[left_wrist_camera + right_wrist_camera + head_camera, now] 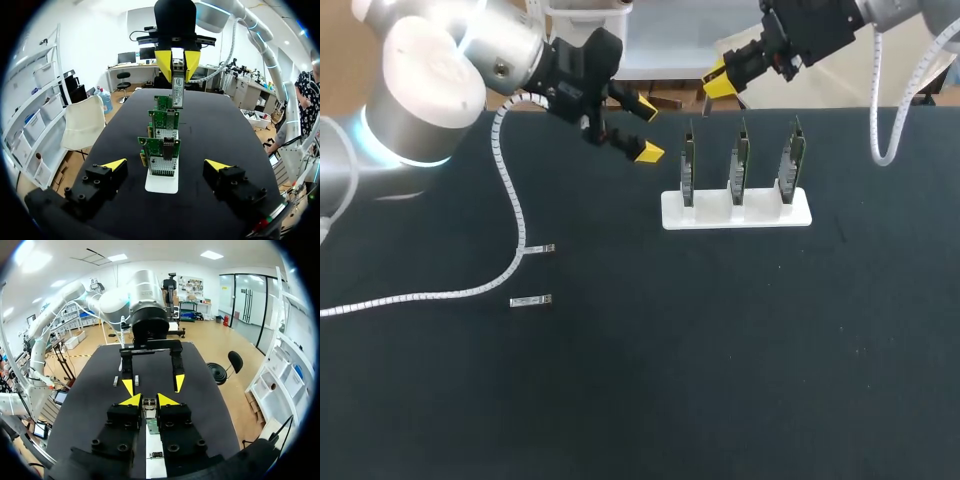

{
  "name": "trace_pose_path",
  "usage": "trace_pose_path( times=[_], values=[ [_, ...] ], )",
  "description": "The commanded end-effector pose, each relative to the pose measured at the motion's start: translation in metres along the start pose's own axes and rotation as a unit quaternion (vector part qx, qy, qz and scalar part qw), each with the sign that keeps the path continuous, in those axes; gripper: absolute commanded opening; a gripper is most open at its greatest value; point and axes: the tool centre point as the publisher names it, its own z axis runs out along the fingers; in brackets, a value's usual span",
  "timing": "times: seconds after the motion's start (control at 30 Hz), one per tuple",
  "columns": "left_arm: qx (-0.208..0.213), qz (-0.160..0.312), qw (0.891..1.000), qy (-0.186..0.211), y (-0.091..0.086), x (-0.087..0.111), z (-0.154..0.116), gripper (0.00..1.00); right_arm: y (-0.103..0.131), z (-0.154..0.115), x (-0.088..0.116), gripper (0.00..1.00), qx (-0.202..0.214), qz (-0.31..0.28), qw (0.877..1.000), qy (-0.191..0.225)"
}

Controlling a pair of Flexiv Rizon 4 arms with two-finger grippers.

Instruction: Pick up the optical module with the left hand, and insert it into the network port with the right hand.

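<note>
The right gripper (177, 62) is clenching a slim silver optical module (178, 95) upright above the white stand (736, 212) of three green network cards (741, 160); over which card is hard to tell. The left gripper (645, 128) is hanging with its fingers spread, left of the stand. Two more small silver modules (531, 300) are lying on the black table (720, 350), at the left.

The scene is lit brightly and evenly from overhead. Strong highlights are thrown on the left arm (420, 70), whose pale shell is nearly washed out in the head view. The black table (720, 350) is rendered matt, with hardly any shadows discernible. The white stand (735, 212) is shown bright against it.
</note>
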Motion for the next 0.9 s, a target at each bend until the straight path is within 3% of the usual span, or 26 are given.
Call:
trace_pose_path(
  times=[0.03,0.9],
  values=[
    [-0.001,0.0,1.0,0.001,-0.001,0.0,0.0,1.0,-0.001,0.002,-0.001,0.0,-0.006,-0.004,1.0,0.0],
    [-0.001,0.0,1.0,0.001,-0.001,0.0,0.0,1.0,0.001,0.034,0.007,0.0,-0.004,-0.038,0.999,0.039]
  ],
)
